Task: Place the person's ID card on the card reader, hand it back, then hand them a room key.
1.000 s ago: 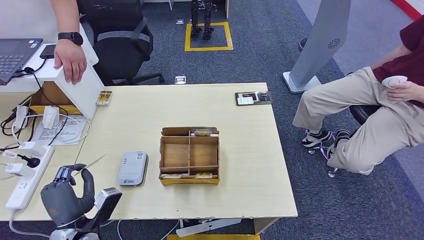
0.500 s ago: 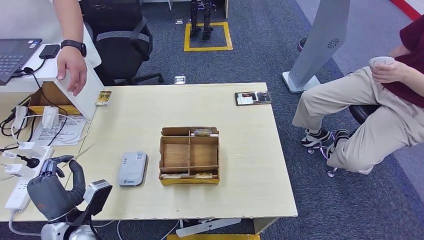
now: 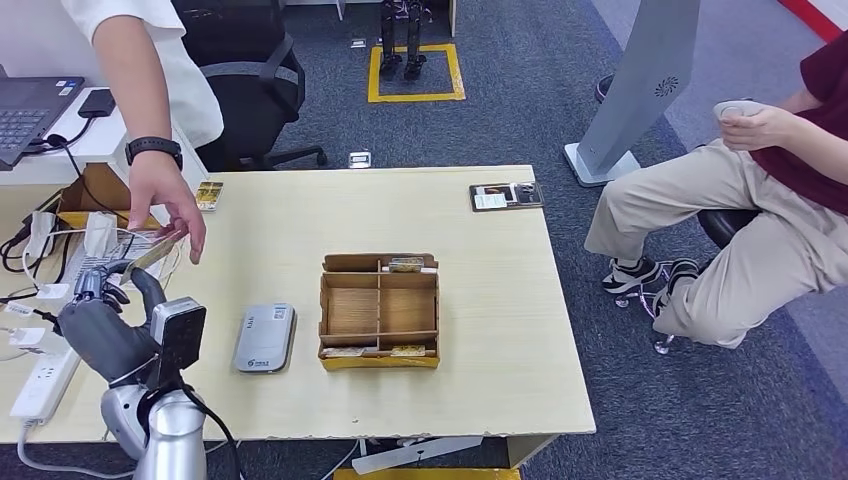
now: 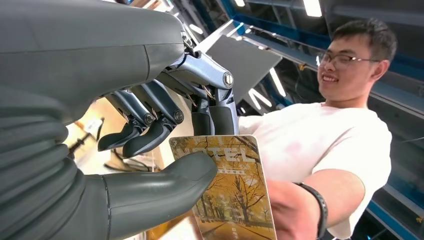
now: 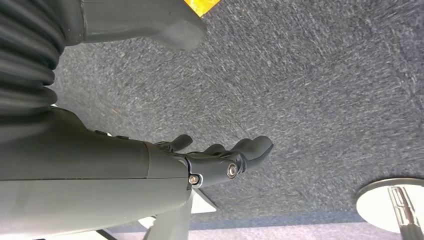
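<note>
Over at the left edge of the pale wooden table (image 3: 480, 300), the left hand (image 3: 100, 325) was raised, thumb and dark fingers (image 4: 215, 117) clamped on one key card (image 4: 230, 190), a flat rectangle printed with golden autumn trees and hotel lettering. One person's hand (image 3: 170, 205), a black watch on the wrist, was reaching down to it; in the head view those fingertips were right at the card's far end, though whether they actually gripped it could not be told.

On the tabletop sat one grey card reader (image 3: 265, 337), smooth plastic with rounded corners, lying flat just beside one brown cardboard organizer (image 3: 379, 310), boxy and split into several compartments. A few flat cards stood in its near and far slots. One more small card (image 3: 209, 194) with the same golden print lay near the table's far left corner, and one dark tray (image 3: 507, 196) holding a white slip rested at the far right edge.

Down low, the right hand (image 5: 220, 160) hung over coarse grey carpet (image 5: 325, 90), holding nothing, its fingers gently curled and a little apart.

One seated person (image 3: 760, 200) in beige trousers sat off to the right, well apart from the table, with a small white object in hand.
</note>
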